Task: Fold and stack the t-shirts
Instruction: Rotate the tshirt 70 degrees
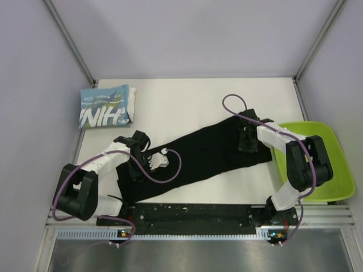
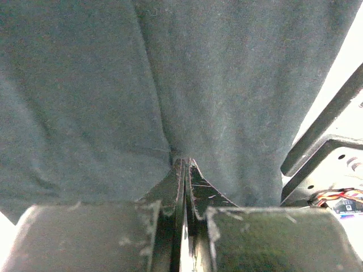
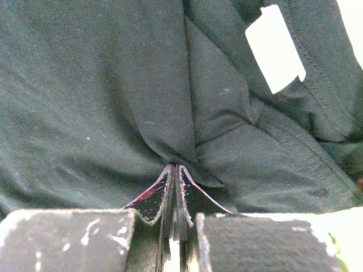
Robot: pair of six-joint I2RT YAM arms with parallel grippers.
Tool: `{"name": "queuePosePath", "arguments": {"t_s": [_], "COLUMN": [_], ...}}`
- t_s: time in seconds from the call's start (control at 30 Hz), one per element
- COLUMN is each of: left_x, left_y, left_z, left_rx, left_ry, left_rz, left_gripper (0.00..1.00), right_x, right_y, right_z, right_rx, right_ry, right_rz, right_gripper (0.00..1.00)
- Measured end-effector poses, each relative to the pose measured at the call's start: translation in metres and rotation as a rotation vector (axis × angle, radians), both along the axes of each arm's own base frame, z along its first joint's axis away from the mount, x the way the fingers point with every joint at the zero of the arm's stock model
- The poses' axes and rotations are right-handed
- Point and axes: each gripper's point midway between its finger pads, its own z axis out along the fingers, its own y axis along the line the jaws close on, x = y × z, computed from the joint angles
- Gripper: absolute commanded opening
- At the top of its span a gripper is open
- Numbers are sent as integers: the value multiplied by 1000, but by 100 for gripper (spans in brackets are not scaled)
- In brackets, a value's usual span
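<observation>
Left end effector (image 2: 182, 165) tips buried in black t-shirt (image 2: 238, 85)

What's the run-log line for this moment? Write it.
left gripper: jaws shut on black t-shirt | right gripper: jaws shut on black t-shirt | black t-shirt: long strip between both | blue t-shirt: folded, far-left corner

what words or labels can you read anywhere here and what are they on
"NIH": big white letters on the folded blue shirt, cut off by the fold, so probably part of something longer.
Smaller print above those letters: too small to read.
White neck tag on the black shirt: washed out, nothing readable.
</observation>
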Motion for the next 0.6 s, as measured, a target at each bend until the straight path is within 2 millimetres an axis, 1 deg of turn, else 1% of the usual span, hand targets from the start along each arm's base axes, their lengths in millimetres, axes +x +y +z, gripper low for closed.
{"name": "queuePosePath", "arguments": {"t_s": [0.07,0.1,0.17,0.2,0.23,0.3,0.37,0.43,0.47,0.5,0.53,0.6], "left_x": [1,6,23,43,48,69,78,80,77,68,61,60], "left_y": [1,1,2,5,8,22,42,60,71,81,87,90], "left_z": [5,10,23,35,38,42,34,17,7,-5,-11,-11], "left_rx": [-2,-9,-21,-24,-22,0,49,105,138,173,199,209], "left_ry": [-5,-24,-93,-168,-185,-250,-253,-233,-217,-190,-172,-196], "left_rz": [9,19,55,86,105,165,219,261,278,288,284,274], "left_gripper": [2,2,0,0,0,0,0,0,0,0,0,0], "right_x": [0,-1,-1,0,1,7,10,12,13,13,17,26], "right_y": [-2,-4,-9,-12,-14,-19,-24,-31,-34,-36,-36,-37], "right_z": [2,3,8,11,13,18,17,10,5,-2,-1,-1], "right_rx": [-4,-10,-27,-41,-52,-70,-83,-95,-101,-109,-112,-130], "right_ry": [-3,-5,-11,-15,-19,-32,-27,2,24,54,78,119], "right_rz": [5,4,0,-2,-4,-14,-24,-41,-45,-47,-43,-26], "right_gripper": [0,0,0,0,0,0,0,0,0,0,0,0]}}
